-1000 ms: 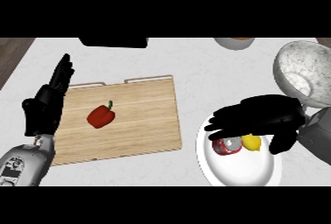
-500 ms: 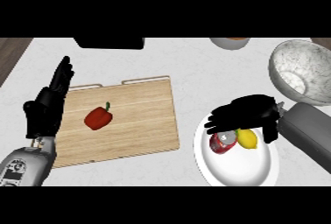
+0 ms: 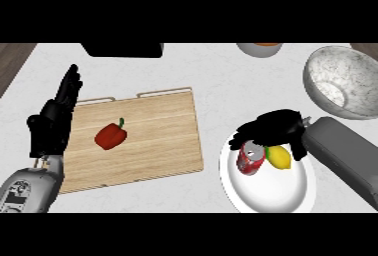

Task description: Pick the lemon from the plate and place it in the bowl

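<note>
1. Right now my right hand (image 3: 269,131) hangs over the upper part of the white round plate (image 3: 267,201), spread wide and closed on nothing. It spans both the yellow lemon (image 3: 279,157) and the red drink can (image 3: 251,160) lying just beside it.
2. The lemon still lies on the plate, right of centre in the frame. The speckled grey bowl (image 3: 345,80) sits at upper right, well apart.
3. My left hand (image 3: 54,122) rests open at the left edge, beside the wooden cutting board (image 3: 148,130) with its red bell pepper (image 3: 111,136).
4. The risk, as I judge it: closing from here could catch the can too, or nudge the lemon so it rolls across the plate onto the bench.
5. Against half a second ago, my right hand has drifted slightly towards the left of the frame. The lemon has not left the plate.
</note>
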Robot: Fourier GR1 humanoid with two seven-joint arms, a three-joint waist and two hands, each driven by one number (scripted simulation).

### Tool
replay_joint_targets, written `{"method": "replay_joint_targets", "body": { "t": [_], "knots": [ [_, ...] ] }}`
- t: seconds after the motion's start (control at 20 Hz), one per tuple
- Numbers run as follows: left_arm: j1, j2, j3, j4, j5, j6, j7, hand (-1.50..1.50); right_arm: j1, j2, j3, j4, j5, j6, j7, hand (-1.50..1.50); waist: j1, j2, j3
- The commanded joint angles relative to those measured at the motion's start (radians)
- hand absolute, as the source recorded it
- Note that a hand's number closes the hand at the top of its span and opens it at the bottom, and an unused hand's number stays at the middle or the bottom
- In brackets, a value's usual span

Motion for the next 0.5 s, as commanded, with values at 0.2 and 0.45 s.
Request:
{"method": "replay_joint_targets", "body": {
  "t": [0.2,0.45],
  "knots": [
    [0.047,-0.03,-0.023,-0.061,-0.049,0.019,0.035,0.0,0.02,0.051,0.016,0.074,0.097,-0.089,-0.168,1.5,-0.004,0.003,0.004],
    [-0.034,0.013,0.048,-0.005,-0.015,-0.035,0.04,0.0,0.061,0.111,0.01,0.102,0.111,-0.125,-0.16,1.5,-0.013,0.004,0.004]
  ]
}}
